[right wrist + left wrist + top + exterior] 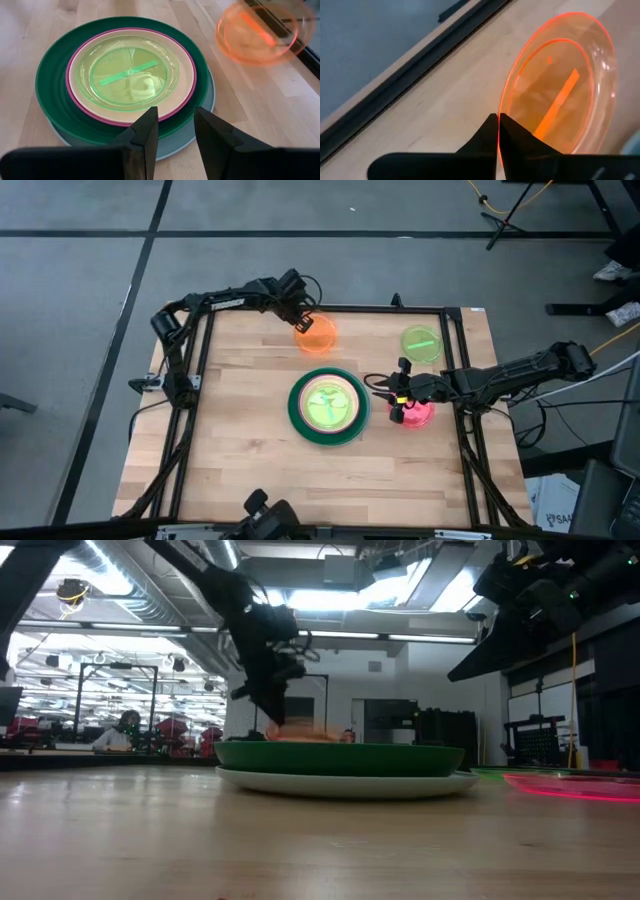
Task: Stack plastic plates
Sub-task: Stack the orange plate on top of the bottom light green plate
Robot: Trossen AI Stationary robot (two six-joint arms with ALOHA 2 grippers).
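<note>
Five plates are stacked mid-table [328,404], the orange plate [316,335] is pinched at its rim by the left gripper [302,321], the right gripper [385,387] is part-open and empty, and red [414,414] and lime [421,343] plates are left.

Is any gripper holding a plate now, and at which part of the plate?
Yes. The left gripper holds the orange plate by its rim, jaws shut on the edge. The right gripper holds nothing; its jaws are open by the stack.

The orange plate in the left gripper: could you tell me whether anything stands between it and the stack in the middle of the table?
Nothing visible does. The left gripper pinches the orange plate by its rim, and bare table separates it from the stack.
</note>
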